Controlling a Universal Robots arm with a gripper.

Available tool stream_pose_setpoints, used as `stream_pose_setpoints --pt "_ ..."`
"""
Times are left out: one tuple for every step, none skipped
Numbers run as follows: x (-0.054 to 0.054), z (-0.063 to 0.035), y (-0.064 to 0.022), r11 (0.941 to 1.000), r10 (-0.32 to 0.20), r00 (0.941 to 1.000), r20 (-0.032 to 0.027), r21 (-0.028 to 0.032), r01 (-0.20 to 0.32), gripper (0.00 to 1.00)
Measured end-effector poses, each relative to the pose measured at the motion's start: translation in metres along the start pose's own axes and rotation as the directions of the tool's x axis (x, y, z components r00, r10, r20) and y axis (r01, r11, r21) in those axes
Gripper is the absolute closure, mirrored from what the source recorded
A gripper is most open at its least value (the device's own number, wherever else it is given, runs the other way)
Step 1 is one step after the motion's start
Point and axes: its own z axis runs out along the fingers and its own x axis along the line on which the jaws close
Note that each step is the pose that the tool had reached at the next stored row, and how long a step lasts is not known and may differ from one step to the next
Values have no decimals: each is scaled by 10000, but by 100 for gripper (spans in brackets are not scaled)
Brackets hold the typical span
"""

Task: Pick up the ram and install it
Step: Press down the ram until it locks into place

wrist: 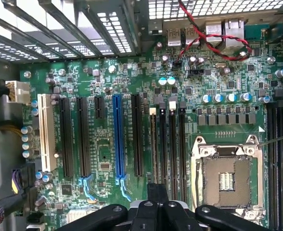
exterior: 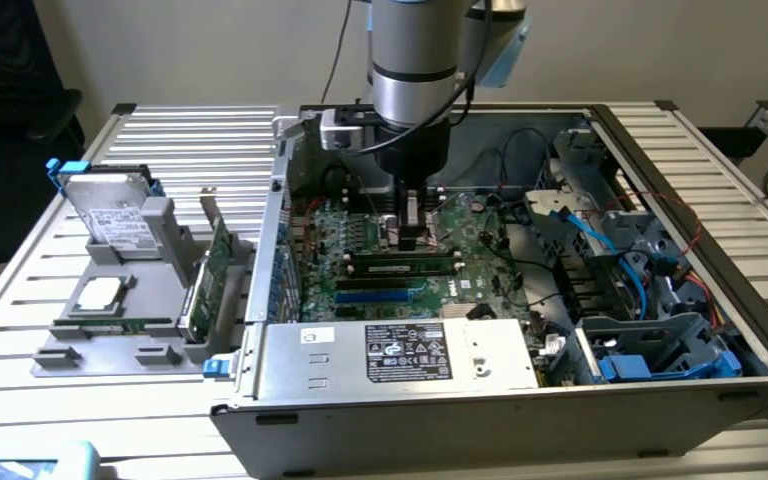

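Note:
The ram (exterior: 404,267), a narrow green stick with black chips, stands on edge in a black slot of the motherboard (exterior: 484,225) inside the open computer case. My gripper (exterior: 418,238) points straight down over the stick's middle, its tip right at the top edge; I cannot tell if it touches. The black fingers (wrist: 153,204) are shut together with nothing between them. In the wrist view the ram (wrist: 153,144) appears edge-on as a thin strip in the first of several parallel black slots, running under my gripper (wrist: 158,195).
A silver power supply (exterior: 411,350) fills the case's near side. Blue and black cables (exterior: 584,235) hang at the exterior view's right. Beside the slots are the CPU socket (wrist: 225,180) and a blue slot (wrist: 117,134). Outside the case, a grey holder (exterior: 117,300) carries a hard drive (exterior: 115,215) and an expansion card (exterior: 207,285).

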Motion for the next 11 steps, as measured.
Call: stream_pose_setpoints --pt "0 0 0 9999 143 9999 -6 -10 -143 89" --pt "0 0 0 9996 284 9996 -10 -20 -284 89" --pt "0 0 0 9991 422 9991 -15 -29 -422 89" --pt "0 0 0 9984 564 9984 -20 -39 -564 89" --pt "0 0 0 9975 700 9975 -26 -48 -700 89" --pt "0 0 0 9965 830 9965 -31 -57 -830 89" --pt "0 0 0 9954 959 9954 -36 -65 -959 89" --pt "0 0 0 9940 1090 9940 -41 -74 -1090 89" --pt "0 0 0 9925 1216 9926 -47 -82 -1217 89" --pt "0 0 0 9909 1341 9910 -52 -90 -1342 89" --pt "0 0 0 9891 1472 9891 -57 -98 -1473 89"
